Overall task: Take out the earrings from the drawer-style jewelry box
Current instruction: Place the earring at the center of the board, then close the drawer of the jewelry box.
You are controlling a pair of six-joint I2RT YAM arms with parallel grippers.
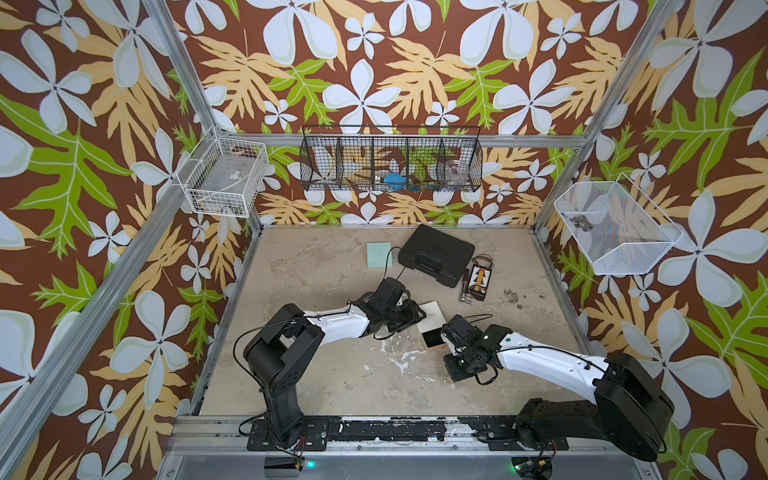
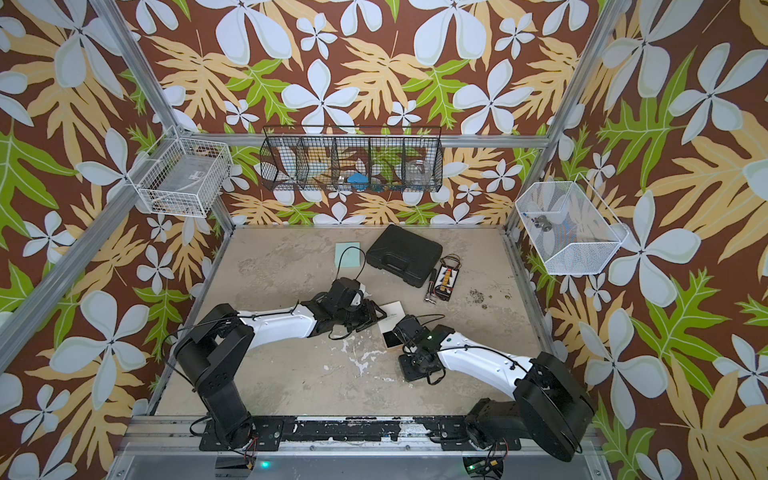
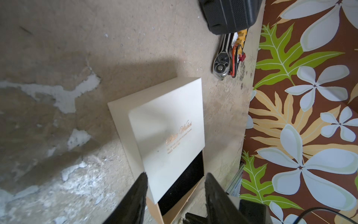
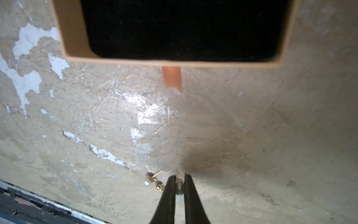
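The jewelry box lies mid-table: a white sleeve (image 1: 434,311) (image 3: 168,126) with gold lettering and a black-lined drawer (image 1: 432,337) (image 4: 184,29) pulled part-way out, an orange pull tab (image 4: 172,79) at its front. My left gripper (image 3: 176,178) is open, its fingers (image 3: 139,192) apart on either side of the sleeve's near corner. My right gripper (image 4: 180,176) points down at the table in front of the drawer, shut on one small earring whose gold pin sticks up between the tips. Another gold earring (image 4: 155,181) lies on the table just beside those tips. What shows of the drawer's lining is bare.
A black plastic case (image 1: 436,253), a green note (image 1: 379,253), a ratchet wrench (image 3: 220,64) and a wired battery pack (image 1: 480,280) lie behind the box. Wire baskets hang on the walls. The table's front rail (image 4: 29,203) runs on the near side of the right gripper.
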